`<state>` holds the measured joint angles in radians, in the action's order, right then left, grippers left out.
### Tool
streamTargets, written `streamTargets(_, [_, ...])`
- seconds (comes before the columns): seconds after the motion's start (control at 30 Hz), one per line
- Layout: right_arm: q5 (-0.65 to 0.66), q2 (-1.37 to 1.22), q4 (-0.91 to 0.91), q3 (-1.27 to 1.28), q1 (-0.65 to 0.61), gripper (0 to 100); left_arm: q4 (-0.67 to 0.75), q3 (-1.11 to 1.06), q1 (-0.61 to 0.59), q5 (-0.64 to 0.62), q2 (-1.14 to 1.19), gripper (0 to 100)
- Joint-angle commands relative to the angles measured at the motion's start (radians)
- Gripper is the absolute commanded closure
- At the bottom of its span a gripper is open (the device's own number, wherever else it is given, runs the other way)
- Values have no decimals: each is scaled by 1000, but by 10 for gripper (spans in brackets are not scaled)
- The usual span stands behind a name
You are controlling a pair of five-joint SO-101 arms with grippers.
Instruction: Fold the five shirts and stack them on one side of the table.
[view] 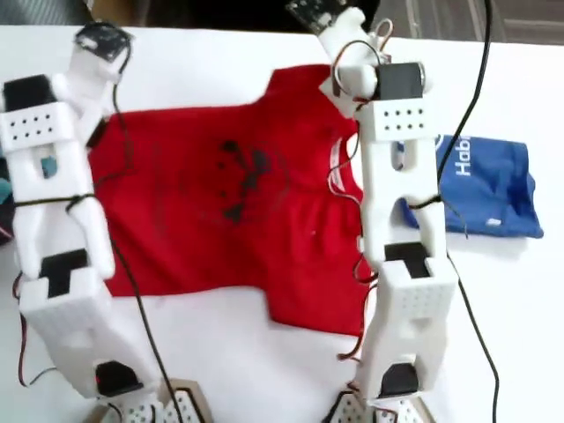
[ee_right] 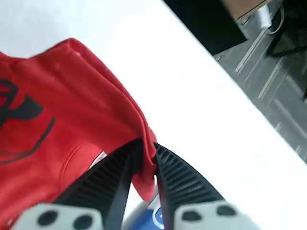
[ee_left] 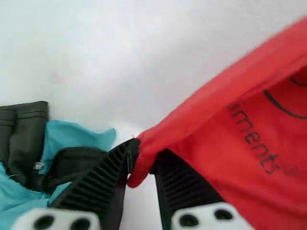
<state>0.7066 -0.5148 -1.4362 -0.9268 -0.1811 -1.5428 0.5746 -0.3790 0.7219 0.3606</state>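
Together, left gripper [ee_left: 144, 154] and right gripper [ee_right: 146, 147] tight on the red shirt [view: 211, 238], arms outstretched.

— Where does the spread shirt [view: 220, 220] lie?
— Mid-table [view: 220, 370], with the left gripper [ee_left: 141, 165] on its far left corner and the right gripper [ee_right: 144, 163] on its far right.
— And the folded shirt [view: 493, 189]?
— Right of the right arm. The heap of clothes [ee_left: 43, 148] lies left of the left arm.

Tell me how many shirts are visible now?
4: a red shirt spread mid-table, pinched by the left gripper and right gripper; a folded blue shirt beside the right arm; a teal shirt and a dark shirt beside the left arm. Another may be hidden.
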Motion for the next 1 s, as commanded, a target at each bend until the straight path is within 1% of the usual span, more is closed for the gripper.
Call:
streamTargets(0.0, [-12,54,-64,-14,13,978,-121,81,35,23,-6,975])
streamTargets(0.13, [-61,107,-114,-14,13,978,-212,150,37,23,-8,975])
streamTargets(0.27, [-64,177,-163,-8,8,978,-230,166,31,23,-8,975])
streamTargets(0.4, [-64,222,-234,-5,15,978,-238,105,31,20,-9,975])
streamTargets(0.5, [-66,248,-262,-3,18,978,-239,33,21,35,-23,975])
streamTargets(0.63, [-66,294,-271,58,16,978,-236,-116,18,87,-147,974])
streamTargets(0.73, [-66,352,-269,183,16,978,-226,-229,17,107,-264,974])
streamTargets(0.97, [-66,552,-202,512,10,978,-100,-526,20,109,-434,974])
